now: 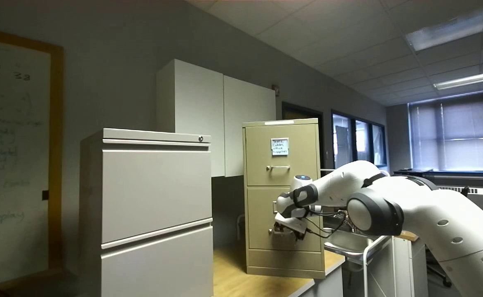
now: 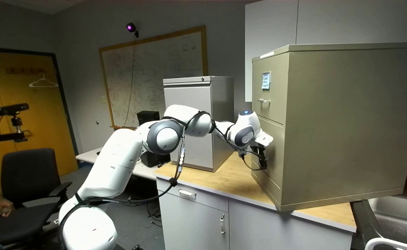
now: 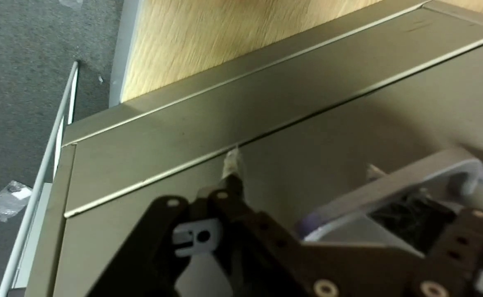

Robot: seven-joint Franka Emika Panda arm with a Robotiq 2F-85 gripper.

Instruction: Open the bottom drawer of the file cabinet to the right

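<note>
The tan file cabinet [image 1: 254, 156] stands on a wooden counter; it also shows in an exterior view from its side [image 2: 349, 121]. Its bottom drawer [image 1: 260, 214] looks shut, its front flush with the cabinet. The drawer front [image 3: 348, 136] fills much of the wrist view, with the pale curved handle [image 3: 390, 194] at the right. My gripper [image 3: 303, 166] is open at this drawer. One fingertip is near the seam below the drawer. The other finger seems to pass behind the handle bar, its pale tip showing past it. In both exterior views, the wrist partly hides the fingers [image 2: 262, 161].
A wider grey two-drawer cabinet [image 1: 157, 189] stands beside the file cabinet. White cupboards [image 1: 200, 111] hang behind. The wooden counter [image 2: 221, 177] has an edge close to the cabinet, with a sink [image 2: 398, 215] beyond. A pale rail [image 3: 39, 185] stands near the floor.
</note>
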